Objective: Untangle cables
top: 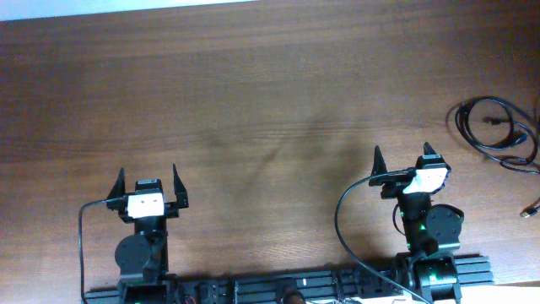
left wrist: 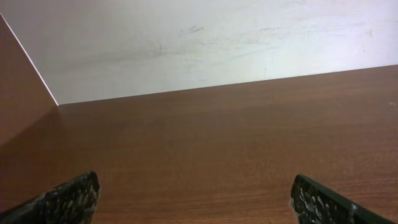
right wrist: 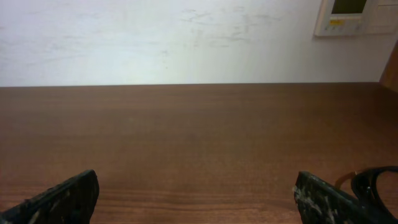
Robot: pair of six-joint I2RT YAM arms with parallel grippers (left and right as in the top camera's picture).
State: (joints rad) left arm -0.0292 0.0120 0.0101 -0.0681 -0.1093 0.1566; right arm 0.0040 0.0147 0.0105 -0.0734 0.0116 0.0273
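Spreading across the whole overhead view, the brown wooden surface [top: 253, 101] carries everything. Two pincers stand along its near edge. The left pincer [top: 148, 174] is toward the near-left corner and the right pincer [top: 402, 152] toward the near-right. Each has its fingers spread wide, with nothing between them. The cables [top: 498, 135] lie in a loose black coil of overlapping loops against the right edge, well apart from the right pincer and farther from the near edge than it is. A small plug end [top: 530, 209] lies by itself at the right edge, between the coil and the near-right corner.
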